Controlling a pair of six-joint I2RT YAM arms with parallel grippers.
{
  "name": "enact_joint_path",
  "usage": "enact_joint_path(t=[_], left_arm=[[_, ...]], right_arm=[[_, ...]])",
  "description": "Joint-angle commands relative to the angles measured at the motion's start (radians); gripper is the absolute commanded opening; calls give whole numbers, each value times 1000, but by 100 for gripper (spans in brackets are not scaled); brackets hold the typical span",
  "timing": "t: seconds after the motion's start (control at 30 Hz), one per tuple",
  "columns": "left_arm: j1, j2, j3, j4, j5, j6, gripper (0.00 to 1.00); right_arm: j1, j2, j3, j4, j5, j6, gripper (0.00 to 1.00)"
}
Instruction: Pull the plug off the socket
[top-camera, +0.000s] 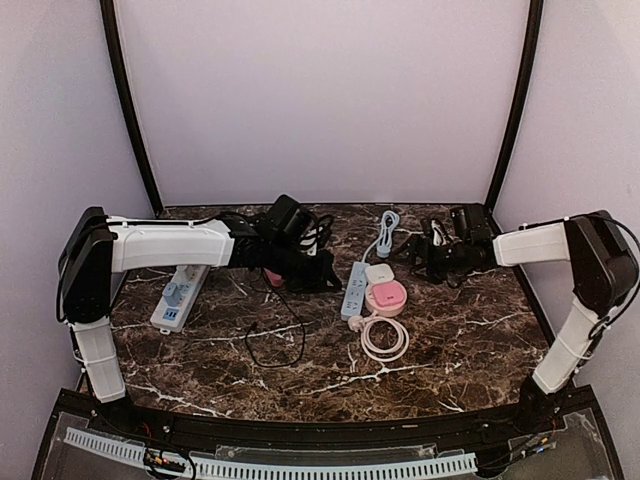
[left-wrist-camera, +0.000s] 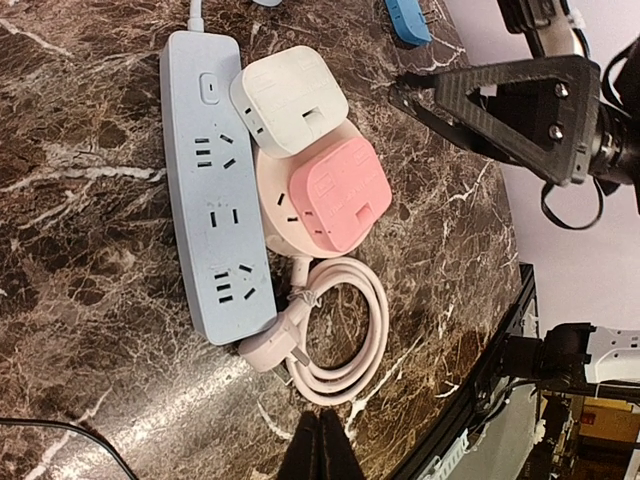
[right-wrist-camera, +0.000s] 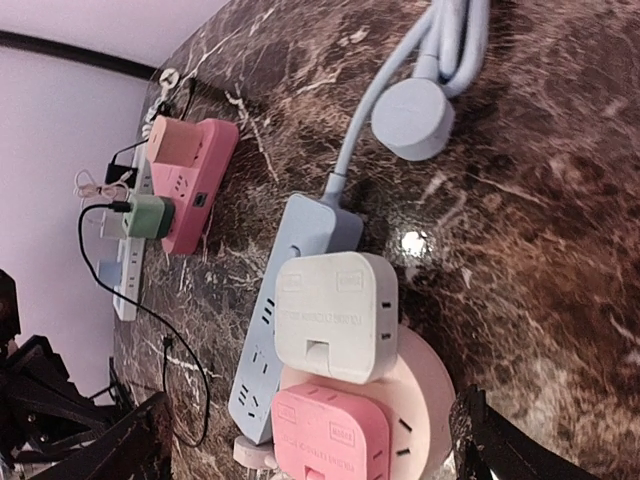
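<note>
Right gripper (right-wrist-camera: 310, 410) spread wide near white square plug (right-wrist-camera: 335, 315) on round pink socket (right-wrist-camera: 425, 385); left gripper (left-wrist-camera: 320, 450) pressed together. I'd straddle plug, pull straight.

We see a pale blue power strip (left-wrist-camera: 215, 200), white plug (left-wrist-camera: 288, 100), pink plug (left-wrist-camera: 340, 192), pale pink round socket (left-wrist-camera: 272, 205), and dark brown tabletop (left-wrist-camera: 90, 330) marbled with white veins.

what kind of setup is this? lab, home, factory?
Probably a lab data-collection booth, not a home: plain pale walls box in a marble-pattern tabletop, a slotted cable duct runs along the near edge, and a blue power strip lies among several laid out like props.
</note>
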Motion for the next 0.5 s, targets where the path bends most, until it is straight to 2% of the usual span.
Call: enact_joint_path(t=[0.0, 0.33, 0.47], left_arm=[[6, -10, 18, 1, 19, -4, 1], [6, -33, -2, -5, 16, -5, 0], [6, -35, -5, -1, 21, -10, 1]], right_arm=[[-40, 127, 110, 76, -216, -134, 90], [-62, 354, 288, 49, -367, -163, 78], [-61, 390, 320, 10, -368, -180, 77]])
